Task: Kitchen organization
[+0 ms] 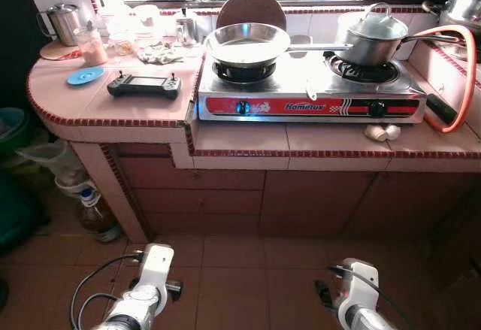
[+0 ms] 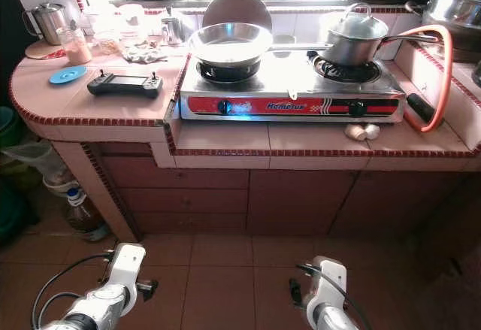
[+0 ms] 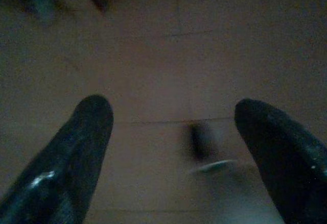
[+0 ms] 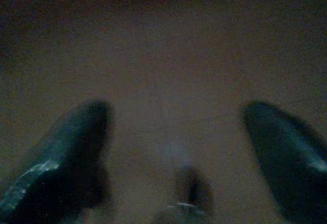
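A steel frying pan [image 1: 248,43] is sitting on the left burner of the gas stove [image 1: 308,93], up on the tiled counter [image 1: 120,108], with a lidded saucepan [image 1: 373,38] on the right burner. A black handheld controller [image 1: 143,85] is lying to the left of the stove, near a blue lid [image 1: 85,76]. Both arms are hanging low over the floor, well below and nearer than the pan. The left gripper [image 3: 171,142] is showing its fingers spread wide around nothing; the right gripper [image 4: 176,147], dim and blurred, seems likewise parted and empty.
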Robot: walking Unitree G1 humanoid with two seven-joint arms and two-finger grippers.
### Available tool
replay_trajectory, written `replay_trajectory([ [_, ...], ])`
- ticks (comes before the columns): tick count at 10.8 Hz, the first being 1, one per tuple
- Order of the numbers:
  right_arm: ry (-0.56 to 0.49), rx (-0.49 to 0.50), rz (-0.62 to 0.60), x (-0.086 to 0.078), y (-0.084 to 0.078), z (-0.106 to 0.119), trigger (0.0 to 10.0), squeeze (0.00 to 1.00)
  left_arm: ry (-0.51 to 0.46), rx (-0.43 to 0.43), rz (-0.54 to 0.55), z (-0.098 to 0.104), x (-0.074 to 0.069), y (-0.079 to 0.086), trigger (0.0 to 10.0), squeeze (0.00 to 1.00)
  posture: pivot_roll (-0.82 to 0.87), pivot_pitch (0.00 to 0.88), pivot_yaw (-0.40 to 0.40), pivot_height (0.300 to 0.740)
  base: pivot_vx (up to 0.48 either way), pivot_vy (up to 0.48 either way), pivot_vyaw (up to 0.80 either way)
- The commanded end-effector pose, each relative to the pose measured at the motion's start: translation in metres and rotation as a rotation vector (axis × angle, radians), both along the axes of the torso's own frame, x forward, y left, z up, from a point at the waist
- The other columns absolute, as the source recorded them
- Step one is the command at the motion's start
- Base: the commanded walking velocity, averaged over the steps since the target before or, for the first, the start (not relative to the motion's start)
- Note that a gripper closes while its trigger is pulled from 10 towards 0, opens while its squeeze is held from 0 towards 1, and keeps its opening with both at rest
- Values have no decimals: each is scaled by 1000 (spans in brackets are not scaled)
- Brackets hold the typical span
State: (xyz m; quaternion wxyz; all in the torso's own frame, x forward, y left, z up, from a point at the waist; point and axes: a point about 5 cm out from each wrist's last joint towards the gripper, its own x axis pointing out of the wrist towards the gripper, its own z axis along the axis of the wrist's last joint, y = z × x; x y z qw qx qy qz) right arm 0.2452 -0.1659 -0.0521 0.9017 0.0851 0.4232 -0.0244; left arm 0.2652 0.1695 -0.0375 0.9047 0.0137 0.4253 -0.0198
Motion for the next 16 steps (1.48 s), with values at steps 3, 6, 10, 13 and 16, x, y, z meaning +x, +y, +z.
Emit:
replay_trajectory([
  [3, -80, 13, 8, 32, 11, 24, 10000, 0, -73, -96, -47, 14, 18, -30, 10000, 0, 214, 0, -175, 740, 0, 0, 0],
  [6, -70, 15, -1, 34, 13, 25, 10000, 0, -79, -75, -74, 15, 20, -30, 10000, 0, 211, 0, -169, 740, 0, 0, 0],
  [10, -94, -104, -76, 31, -14, 25, 10000, 0, -84, 6, -155, 16, 20, -24, 10000, 0, 220, 0, -86, 740, 0, 0, 0],
  [13, -62, -81, -117, 9, -28, 10, 10000, 0, -82, 114, -281, 16, 18, -10, 10000, 0, 210, 0, -4, 740, 0, 0, 0],
  [16, -4, -33, -143, -16, -23, -7, 10000, 0, -100, 192, -325, 16, 18, -2, 10000, 0, 190, 0, 24, 740, 0, 0, 0],
])
